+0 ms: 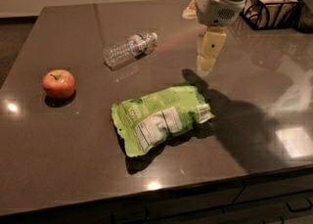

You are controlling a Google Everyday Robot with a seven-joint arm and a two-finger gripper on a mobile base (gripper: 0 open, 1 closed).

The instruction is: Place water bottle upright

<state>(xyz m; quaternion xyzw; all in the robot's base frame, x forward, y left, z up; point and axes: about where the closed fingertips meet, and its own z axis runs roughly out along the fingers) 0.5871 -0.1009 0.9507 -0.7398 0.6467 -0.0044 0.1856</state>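
The water bottle [128, 48] lies on its side on the dark table, at the back left of centre, its white cap pointing right and away. It is clear and ribbed with a white-and-red label band. My gripper [207, 60] hangs from the white arm above the table, to the right of the bottle and well apart from it, pointing down. It holds nothing that I can see.
A red apple [58, 83] sits at the left. A green snack bag [160, 118] lies flat in the middle, just in front of the gripper. A black wire basket [271, 5] stands at the back right corner. The table's front edge [146, 196] is near.
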